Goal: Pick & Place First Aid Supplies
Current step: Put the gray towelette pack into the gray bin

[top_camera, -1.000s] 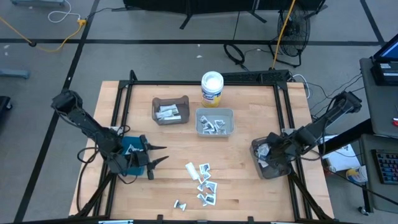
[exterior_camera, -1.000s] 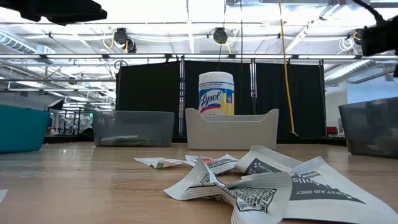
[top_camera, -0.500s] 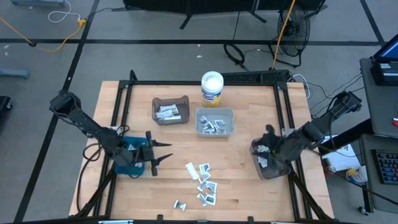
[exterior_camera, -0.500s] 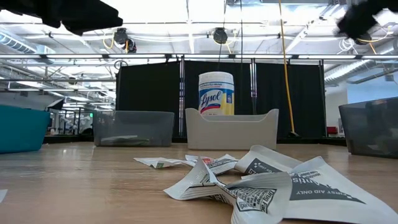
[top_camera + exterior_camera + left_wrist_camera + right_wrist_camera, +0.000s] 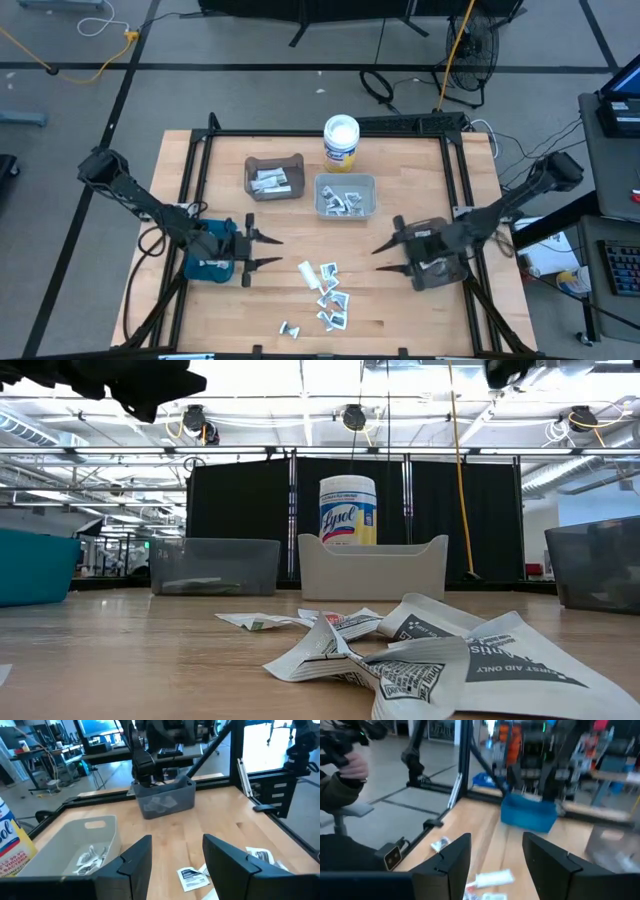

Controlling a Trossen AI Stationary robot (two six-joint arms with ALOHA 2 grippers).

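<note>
1. Since a second ago the right gripper [image 5: 383,258] has swung out of the dark bin [image 5: 443,272] at the table's right edge and now points toward the middle of the table; the left gripper [image 5: 272,252] has pushed forward from above the blue bin [image 5: 205,262] toward the centre too.
2. Both claws stand parted with nothing between the fingers — each wrist view shows only the table and things lying on it in the gap.
3. The two grippers face each other across the loose heap of packets [image 5: 325,295], the left one at about 9 o'clock of the heap, the right one at about 3 o'clock, both above the wood.
4. The packets lie on the table toward 6 o'clock, white with dark print, some crumpled and overlapping; a small one [image 5: 289,328] lies apart, nearer the front edge.
5. More packets sit in the brown bin [image 5: 275,177] and the white bin [image 5: 345,196], side by side toward 12 o'clock — with a round tub [image 5: 341,141] just behind them.
6. In the right wrist view a person's hand [image 5: 351,767] and sleeve show beyond the table.
</note>
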